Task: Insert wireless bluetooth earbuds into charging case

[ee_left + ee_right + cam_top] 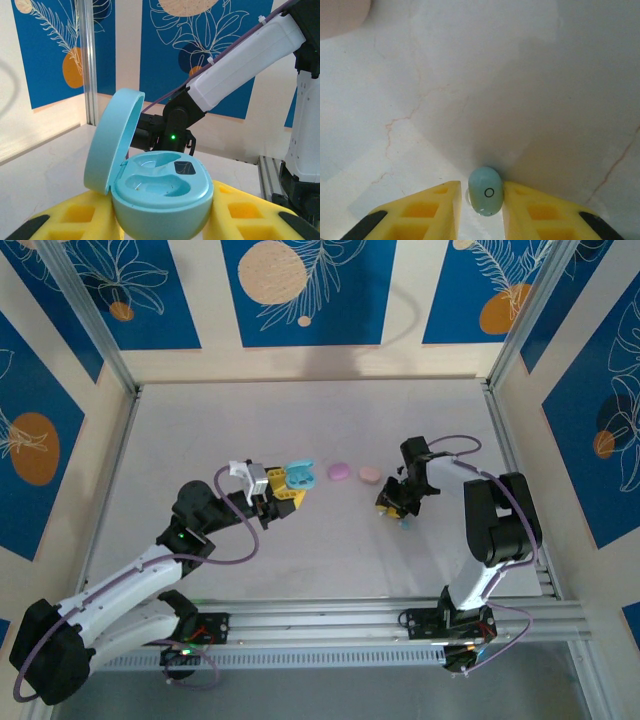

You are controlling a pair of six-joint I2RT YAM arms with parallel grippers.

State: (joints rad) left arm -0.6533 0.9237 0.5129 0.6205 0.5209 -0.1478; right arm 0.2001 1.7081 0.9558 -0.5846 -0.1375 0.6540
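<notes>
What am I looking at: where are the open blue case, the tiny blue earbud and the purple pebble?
open blue case (161, 209), left wrist view, front of its shell
blue earbud (486, 191), right wrist view, its marked face
purple pebble (339, 472), top view, its middle

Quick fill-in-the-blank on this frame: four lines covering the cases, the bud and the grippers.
1. The left gripper holds the light blue case with its lid ____.
2. Both wells in that case are ____.
3. Between the right gripper fingers sits a light blue ____.
4. The purple case and the pink case lie with lids ____.
Missing words: open; empty; earbud; closed.
</notes>
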